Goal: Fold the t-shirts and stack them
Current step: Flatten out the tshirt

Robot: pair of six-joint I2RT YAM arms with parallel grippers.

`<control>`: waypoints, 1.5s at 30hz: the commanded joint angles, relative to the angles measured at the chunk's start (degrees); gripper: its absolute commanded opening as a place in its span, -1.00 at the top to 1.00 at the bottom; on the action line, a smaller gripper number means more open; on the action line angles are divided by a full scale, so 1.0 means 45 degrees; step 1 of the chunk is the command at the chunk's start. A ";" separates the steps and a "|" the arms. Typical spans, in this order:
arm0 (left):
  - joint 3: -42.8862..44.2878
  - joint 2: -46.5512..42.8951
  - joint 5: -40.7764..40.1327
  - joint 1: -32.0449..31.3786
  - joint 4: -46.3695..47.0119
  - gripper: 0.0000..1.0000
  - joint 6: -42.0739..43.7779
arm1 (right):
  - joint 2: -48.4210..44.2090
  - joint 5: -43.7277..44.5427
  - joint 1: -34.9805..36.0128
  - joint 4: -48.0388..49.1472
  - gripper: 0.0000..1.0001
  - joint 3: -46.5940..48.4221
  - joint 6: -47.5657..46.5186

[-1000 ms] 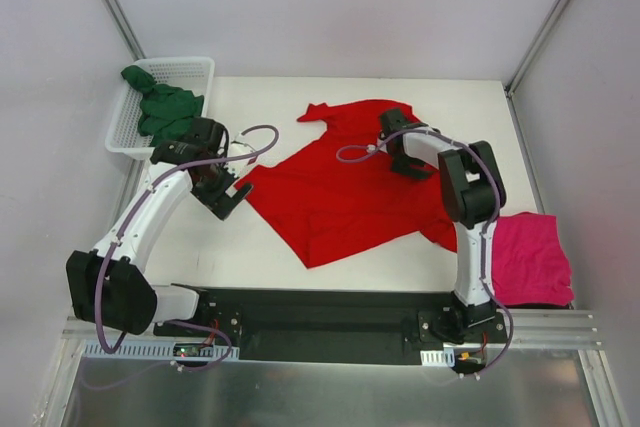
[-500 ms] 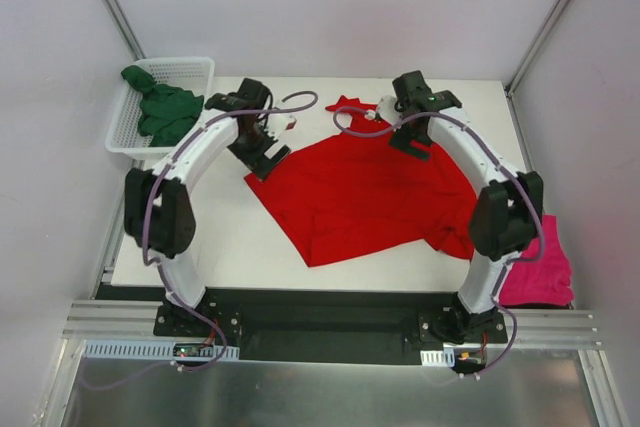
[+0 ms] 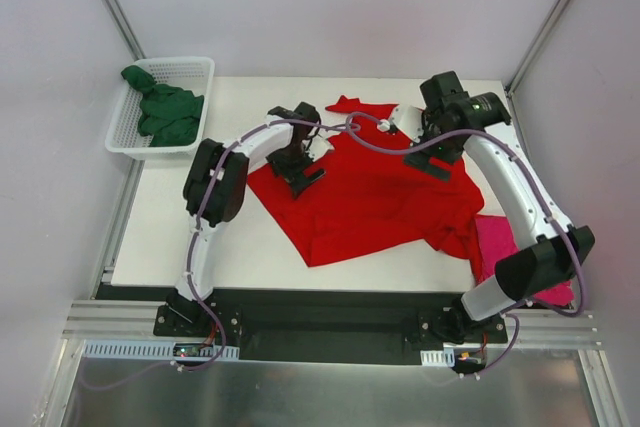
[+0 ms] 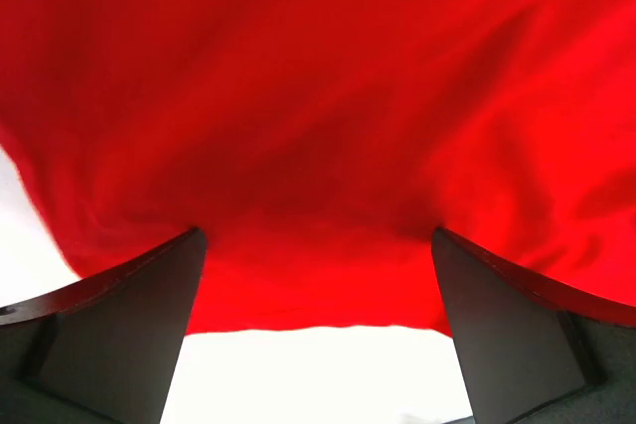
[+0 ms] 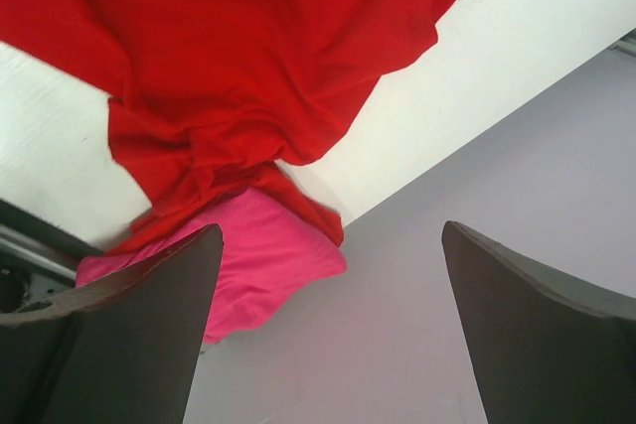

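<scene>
Both arms reach forward over the white table (image 3: pixel 170 232), the left gripper (image 3: pixel 300 167) spread above the red t-shirt (image 3: pixel 370 202)'s left edge, the right gripper (image 3: pixel 437 152) spread above its right side. Grey walls (image 3: pixel 300 7) surround. The right wrist view shows the pink t-shirt (image 5: pixel 248 265) touching the red one's bunched corner
</scene>
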 commanded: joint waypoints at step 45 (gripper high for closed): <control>-0.1256 -0.1647 -0.0105 0.1238 -0.0365 -0.93 0.1414 | 0.1689 -0.4230 0.1166 -0.1372 -0.97 -0.1703 0.1033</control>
